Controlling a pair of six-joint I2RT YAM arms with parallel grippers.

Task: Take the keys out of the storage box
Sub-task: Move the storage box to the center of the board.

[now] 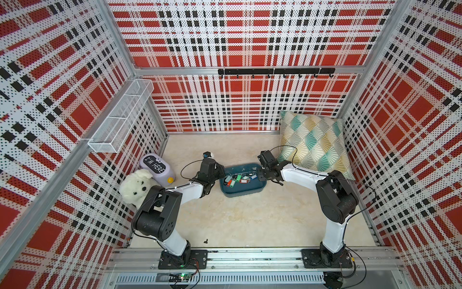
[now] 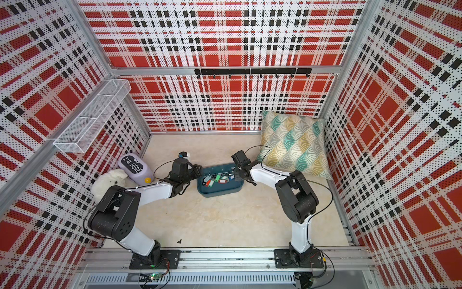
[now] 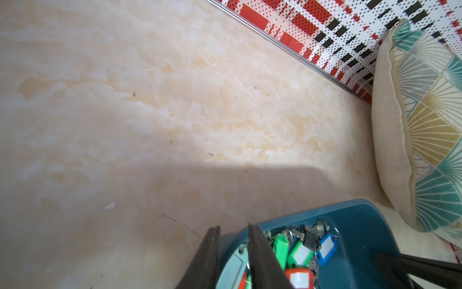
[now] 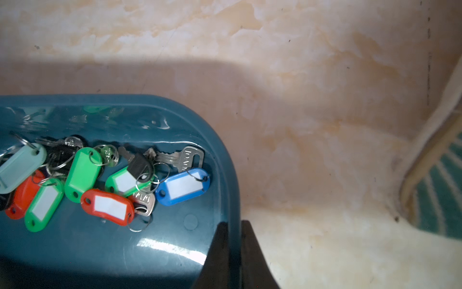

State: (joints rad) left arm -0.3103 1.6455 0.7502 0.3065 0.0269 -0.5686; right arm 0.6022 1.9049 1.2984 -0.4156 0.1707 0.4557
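Only the right end of the storage box (image 1: pixel 246 192) is pinched: my left gripper (image 3: pixel 233 226) is open around its left wall and my right gripper (image 4: pixel 234 222) is closed on its right rim, each with one finger inside and one outside. The keys (image 1: pixel 237 179) are bunched inside on the bottom. I'd close my left gripper, lift both ends level, then tip the near rim down slowly so the bunch slides out and the thin rim doesn't twist out of either pinch. Dump onto the bare near tabletop (image 1: pixel 237 220); the pillow (image 1: pixel 315 145) crowds the far right, and the plush toy (image 1: pixel 136 186) sits left.
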